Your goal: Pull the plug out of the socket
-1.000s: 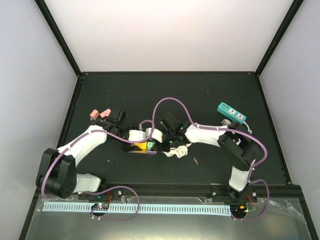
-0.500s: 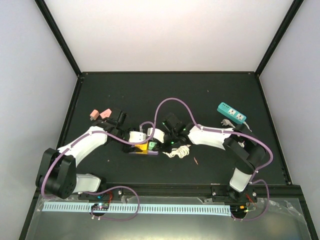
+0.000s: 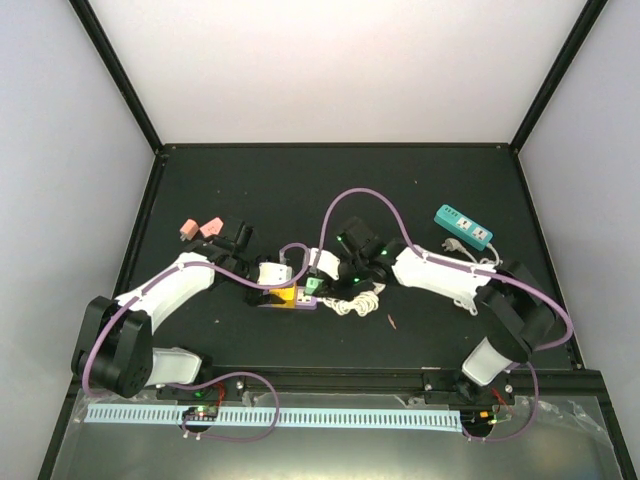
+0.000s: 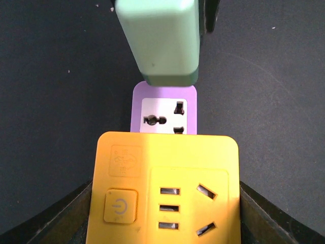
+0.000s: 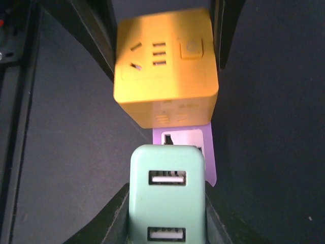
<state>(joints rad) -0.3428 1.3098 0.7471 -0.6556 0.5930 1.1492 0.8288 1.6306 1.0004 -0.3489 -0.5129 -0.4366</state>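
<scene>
Mint-green plug (image 4: 157,40) looked barely clear of the purple socket (image 4: 163,118), at its 12 o'clock, pinched by right gripper (image 5: 167,213); left gripper (image 4: 163,213) clamped the yellow cube (image 4: 162,168); next, lift clear.

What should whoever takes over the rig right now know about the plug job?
Left end effector: shut on the yellow socket block.
Right end effector: shut on the green plug.
The plug covers one end of the purple socket strip; its pins are hidden, and the visible holes are empty.
Done: both grips.
To do: check the plug is free; if not, pull it further off.
</scene>
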